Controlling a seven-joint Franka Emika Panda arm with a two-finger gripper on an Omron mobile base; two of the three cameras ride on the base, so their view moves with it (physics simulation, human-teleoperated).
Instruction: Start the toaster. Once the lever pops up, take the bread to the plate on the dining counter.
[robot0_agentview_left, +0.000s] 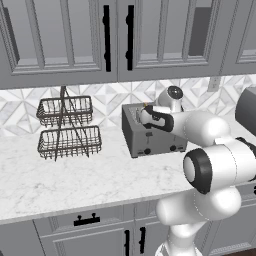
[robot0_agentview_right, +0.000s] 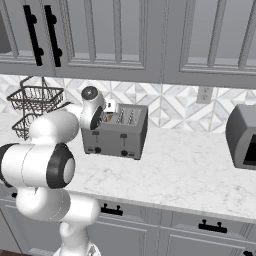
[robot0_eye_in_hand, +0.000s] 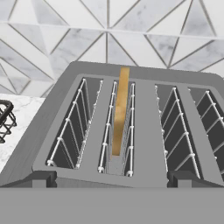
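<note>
White arm (robot0_agentview_left: 210, 150) bent over the toaster (robot0_agentview_right: 116, 131), jaws wide open above the bread (robot0_eye_in_hand: 120, 111).

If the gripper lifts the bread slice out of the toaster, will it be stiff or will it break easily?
The bread stands upright and thin in its slot, so it is probably light and fairly stiff. Its thin edge suggests it may crumble under a hard squeeze. The wire guides of the toaster beside it could catch it if pulled at a slant.

arm (robot0_agentview_left: 210, 150) bent forward, tool (robot0_agentview_left: 141, 116) open.

Grey toaster (robot0_eye_in_hand: 148, 131), golden-brown bread (robot0_eye_in_hand: 120, 109)
</note>
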